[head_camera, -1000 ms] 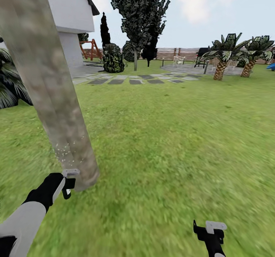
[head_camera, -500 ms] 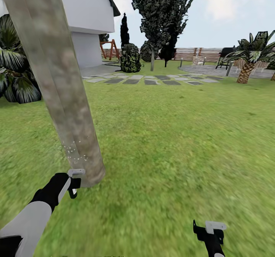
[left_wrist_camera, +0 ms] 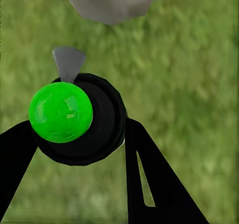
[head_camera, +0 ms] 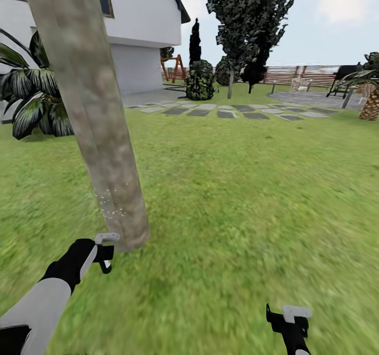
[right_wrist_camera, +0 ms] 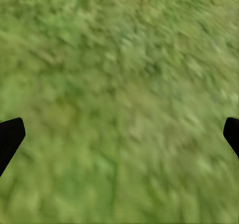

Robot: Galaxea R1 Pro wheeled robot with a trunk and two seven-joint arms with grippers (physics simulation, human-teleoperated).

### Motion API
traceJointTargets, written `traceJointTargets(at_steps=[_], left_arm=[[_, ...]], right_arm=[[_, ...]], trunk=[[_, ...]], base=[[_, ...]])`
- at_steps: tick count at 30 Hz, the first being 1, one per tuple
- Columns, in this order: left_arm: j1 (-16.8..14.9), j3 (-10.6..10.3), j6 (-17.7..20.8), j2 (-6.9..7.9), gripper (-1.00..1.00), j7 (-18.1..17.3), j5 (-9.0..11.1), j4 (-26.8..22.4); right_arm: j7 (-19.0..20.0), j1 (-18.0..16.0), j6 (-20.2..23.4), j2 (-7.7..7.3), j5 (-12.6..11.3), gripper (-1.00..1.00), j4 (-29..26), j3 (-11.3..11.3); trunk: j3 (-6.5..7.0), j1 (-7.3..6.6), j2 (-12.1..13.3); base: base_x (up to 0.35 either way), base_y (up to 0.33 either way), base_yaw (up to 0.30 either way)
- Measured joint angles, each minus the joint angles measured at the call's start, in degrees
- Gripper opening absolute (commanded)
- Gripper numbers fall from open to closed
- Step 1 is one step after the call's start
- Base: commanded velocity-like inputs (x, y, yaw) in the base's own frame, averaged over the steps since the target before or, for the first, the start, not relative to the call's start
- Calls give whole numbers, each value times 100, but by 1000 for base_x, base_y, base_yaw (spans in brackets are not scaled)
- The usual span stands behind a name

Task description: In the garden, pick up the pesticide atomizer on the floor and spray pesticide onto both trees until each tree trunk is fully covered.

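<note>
Atomizer-to-trunk alignment: nozzle pointing at the trunk base from just beside it.

I am holding the pesticide atomizer [left_wrist_camera: 74,117] clamped in the left gripper [head_camera: 105,252], fingers closed against its dark body, green cap facing the wrist camera. The tree trunk [head_camera: 92,112] is rising directly ahead of that claw, its long axis leaning slightly from vertical; pale pesticide [head_camera: 113,210] specks are showing low on it. The right gripper [head_camera: 289,318] is hanging wide open over bare floor [right_wrist_camera: 119,99], well apart, gripping nothing.
</note>
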Motion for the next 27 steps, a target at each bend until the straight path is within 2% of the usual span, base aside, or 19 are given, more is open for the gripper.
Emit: traceJointTargets(at_steps=[17, 27], left_arm=[[-1, -5, -11, -9, -100, 38, 8, 2], [0, -1, -9, -8, -100, 43, 0, -3]], right_arm=[[-1, 1, 0, -10, -3, 100, -2, -2], [0, 0, 0, -2, -3, 100, 0, -1]], trunk=[[0, 0, 0], [0, 0, 0]], base=[[118, -278, 8], [97, -278, 244]])
